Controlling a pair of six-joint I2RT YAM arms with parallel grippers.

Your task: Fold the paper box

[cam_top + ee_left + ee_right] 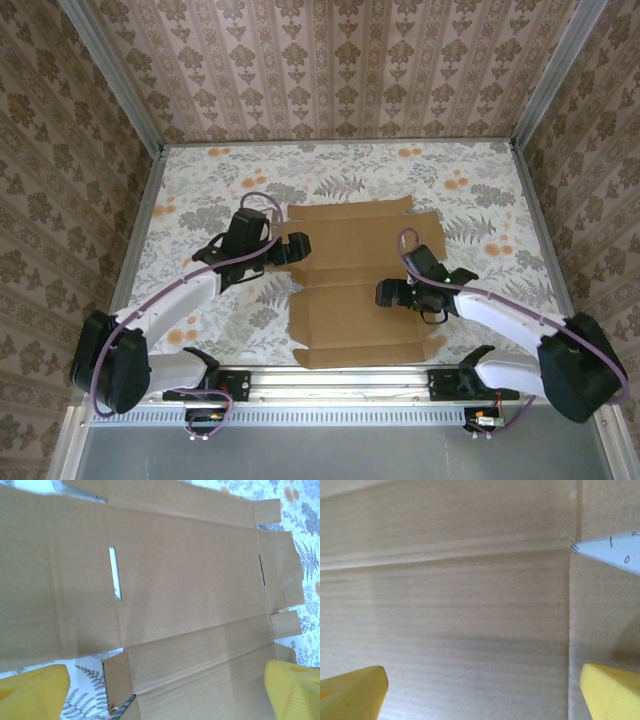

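- Plainly, the paper box (355,285) lies open and flat in the middle of the desk (200,190), brown side up, with no panel raised.
- It sits between the two arms; its near edge is close to the rail where the arms are bolted.
- The left tool (290,248) is at the box's left edge, toward the far end of the sheet.
- From the left wrist, the left tool (166,672) is spread wide. One of its yellow fingers (35,692) is above the floral desk and the other is above the cardboard.
- Below that camera the box (190,580) shows crease lines and a cut slot (115,573), with the pale desk visible through the slot.
- A small tab (117,680) juts out at the sheet's edge, near the left finger.
- The right tool (385,293) is over the right-middle panel of the box.
- From the right wrist, the right tool (482,672) is also spread, with cardboard (460,605) between its yellow tips.
- The left tool is clear of the sheet; cannot tell whether the right tool touches it.
- A pale triangle (615,555) shows at the right of that view; cannot tell what it is.
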